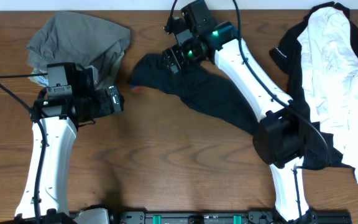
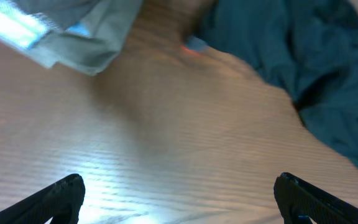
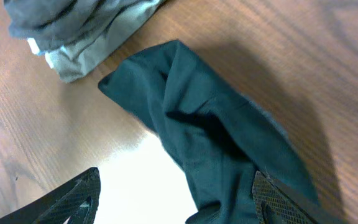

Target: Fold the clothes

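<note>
Probably soft, limp, light; best pinched at a corner of the dark teal garment [image 3: 216, 124]. Wide, empty: right gripper [image 3: 176, 183] above it, left gripper [image 2: 179, 183] near.

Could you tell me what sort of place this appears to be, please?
Likely a robotics lab workbench: a wooden table, left arm and right arm over it, and loose clothes like the dark garment.

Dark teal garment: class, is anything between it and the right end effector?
Nothing visible. The open right end effector hangs directly above the dark teal garment; the grey garment lies off to one side, apart from it.
</note>
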